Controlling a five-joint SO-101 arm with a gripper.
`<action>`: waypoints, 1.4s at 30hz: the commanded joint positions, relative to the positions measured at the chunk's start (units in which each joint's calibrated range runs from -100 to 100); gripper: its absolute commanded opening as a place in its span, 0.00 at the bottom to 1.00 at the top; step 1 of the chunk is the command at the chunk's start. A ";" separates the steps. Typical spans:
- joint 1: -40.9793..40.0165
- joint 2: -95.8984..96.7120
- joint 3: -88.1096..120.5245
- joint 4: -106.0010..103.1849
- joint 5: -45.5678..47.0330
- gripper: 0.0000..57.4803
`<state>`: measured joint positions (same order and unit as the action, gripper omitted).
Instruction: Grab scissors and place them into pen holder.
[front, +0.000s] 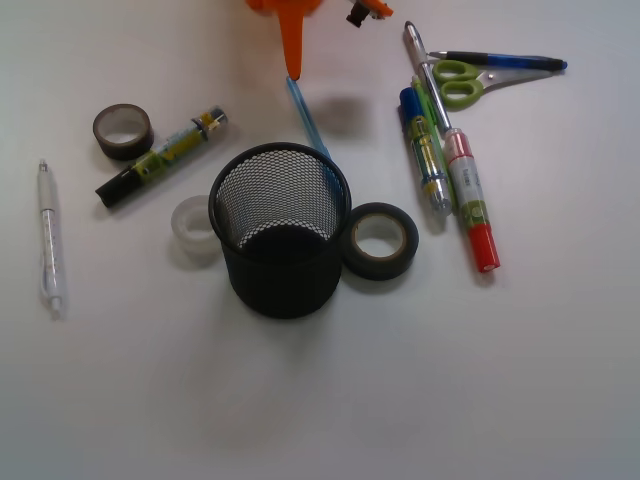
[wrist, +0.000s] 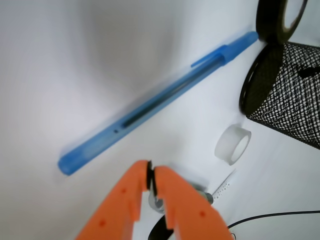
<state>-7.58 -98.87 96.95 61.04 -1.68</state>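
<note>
The scissors (front: 470, 80) with lime-green loop handles and silver blades lie at the back right of the table, among pens and markers. The pen holder (front: 280, 228), a black wire-mesh cup, stands upright at the middle; its side shows at the right edge of the wrist view (wrist: 290, 95). My orange gripper (front: 293, 60) hangs at the back centre, left of the scissors and above a blue pen (front: 308, 118). In the wrist view the gripper (wrist: 150, 172) has its jaws pressed together with nothing between them. The scissors are out of the wrist view.
A black tape roll (front: 380, 240) touches the holder's right side, a clear tape roll (front: 193, 228) its left. Another dark roll (front: 123, 130) and a black-green marker (front: 160, 157) lie back left. A white pen (front: 49, 240) lies far left. Markers (front: 468, 195) lie right.
</note>
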 joint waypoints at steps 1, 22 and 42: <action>7.10 -0.03 1.15 -16.07 -0.20 0.52; 6.57 11.79 -45.59 -4.52 -1.47 0.52; -29.39 56.67 -67.42 14.47 -22.81 0.52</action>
<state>-32.96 -42.42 31.27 72.35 -18.58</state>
